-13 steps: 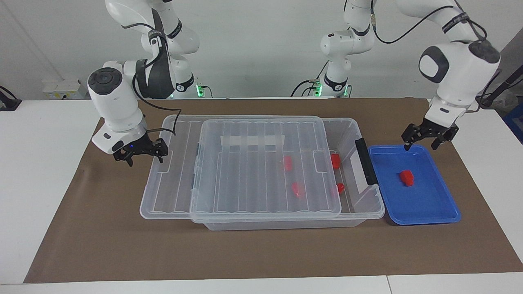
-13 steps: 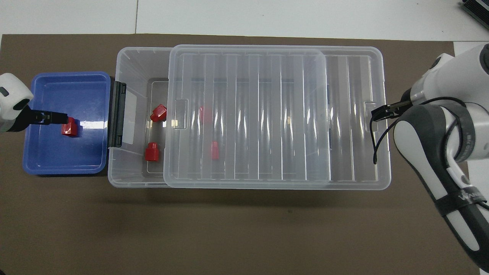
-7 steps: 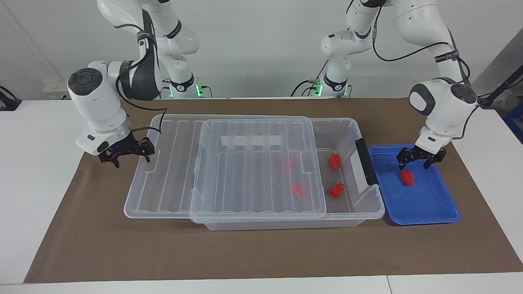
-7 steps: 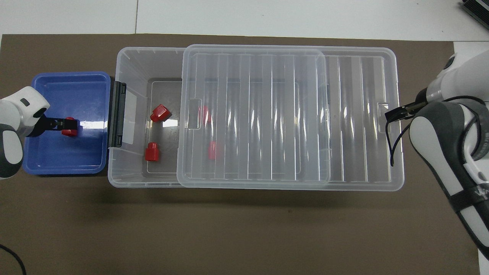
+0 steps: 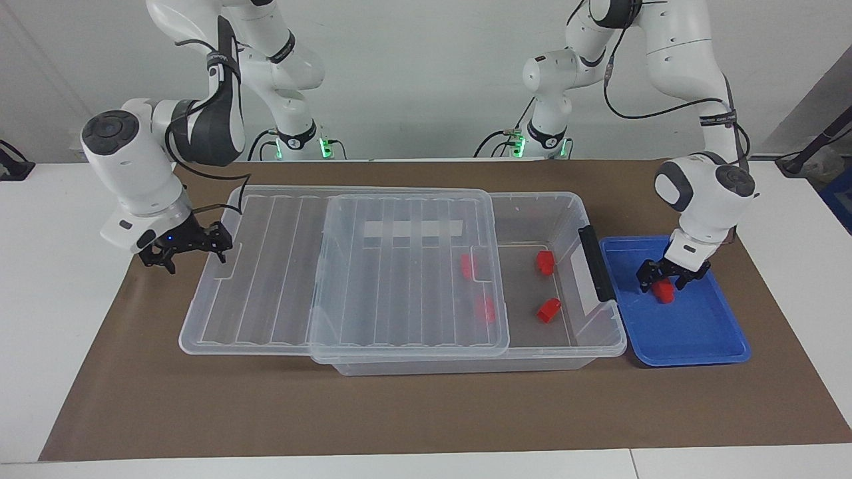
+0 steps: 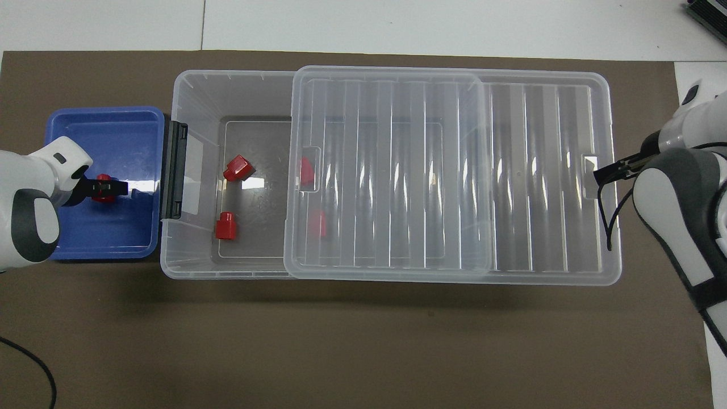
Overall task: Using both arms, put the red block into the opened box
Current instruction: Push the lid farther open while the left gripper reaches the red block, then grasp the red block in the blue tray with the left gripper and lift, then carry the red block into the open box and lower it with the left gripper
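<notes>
One red block (image 5: 663, 292) lies in the blue tray (image 5: 692, 359) at the left arm's end of the table. My left gripper (image 5: 664, 279) is down in the tray, open, its fingers on either side of that block. The clear box (image 5: 466, 364) stands mid-table with several more red blocks in it, two of them uncovered (image 5: 548, 310). Its ribbed lid (image 5: 399, 266) sits slid toward the right arm's end, overhanging there. That leaves the box uncovered at the latch bar (image 5: 596, 263) end. My right gripper (image 5: 190, 251) is open at the lid's overhanging end, one finger against its edge.
Brown paper (image 5: 426, 412) covers the table under box and tray. The tray touches the box's latch end. A black cable (image 6: 34, 363) hangs in the air from the left arm. White table shows past the paper at both ends.
The lid has slid farther toward the right arm's end, along with my right gripper, uncovering more of the box. My left gripper has come down from above the tray to straddle the red block.
</notes>
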Robot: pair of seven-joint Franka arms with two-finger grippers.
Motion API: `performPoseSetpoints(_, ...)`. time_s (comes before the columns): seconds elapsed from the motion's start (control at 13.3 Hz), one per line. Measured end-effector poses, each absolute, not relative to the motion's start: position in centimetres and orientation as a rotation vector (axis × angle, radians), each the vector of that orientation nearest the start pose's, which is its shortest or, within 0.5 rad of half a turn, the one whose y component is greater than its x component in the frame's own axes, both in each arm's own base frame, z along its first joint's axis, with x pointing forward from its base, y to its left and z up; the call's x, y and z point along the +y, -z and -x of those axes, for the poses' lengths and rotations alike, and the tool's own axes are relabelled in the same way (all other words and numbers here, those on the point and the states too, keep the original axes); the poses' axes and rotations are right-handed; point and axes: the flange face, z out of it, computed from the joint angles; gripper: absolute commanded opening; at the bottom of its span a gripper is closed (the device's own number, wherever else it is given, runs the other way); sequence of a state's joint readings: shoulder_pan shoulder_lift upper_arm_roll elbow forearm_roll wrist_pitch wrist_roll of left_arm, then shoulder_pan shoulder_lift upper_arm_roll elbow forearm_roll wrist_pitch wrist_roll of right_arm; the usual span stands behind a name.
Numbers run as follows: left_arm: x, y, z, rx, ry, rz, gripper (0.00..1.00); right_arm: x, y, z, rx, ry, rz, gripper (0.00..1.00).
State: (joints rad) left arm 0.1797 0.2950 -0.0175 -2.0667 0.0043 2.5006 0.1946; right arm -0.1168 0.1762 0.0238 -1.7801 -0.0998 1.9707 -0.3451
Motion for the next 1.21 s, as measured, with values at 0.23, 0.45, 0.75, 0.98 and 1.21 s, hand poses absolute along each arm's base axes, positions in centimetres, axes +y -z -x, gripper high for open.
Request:
performPoseSetpoints(0.23, 9.7, -30.2, -59.3, 0.053, 0.213, 3.111, 0.0, -7.0, -45.6, -60.9, -0.476, -0.006, 3.196, 1.0)
performPoseSetpoints(0.45, 9.7, -30.5, -59.3, 0.048, 0.168, 3.121, 0.0, -7.8, -45.6, -60.8, -0.485, -0.008, 3.194, 1.0)
performPoseSetpoints(0.75, 9.0, -38.2, -61.4, -0.108, -0.019, 3.213, 0.0, -8.2, -45.8, -60.8, -0.486, -0.005, 3.195, 1.0)
performPoseSetpoints(0.98, 5.4, -49.6, -62.2, -0.374, -0.111, 3.242, 0.0, -7.0, -47.9, -60.4, -0.422, 0.041, 3.209, 1.0)
performPoseSetpoints(1.21, -3.1, -54.8, -61.7, -0.6, -0.196, 3.188, 0.0, -2.5, -51.5, -59.5, -0.241, 0.128, 3.228, 1.0)
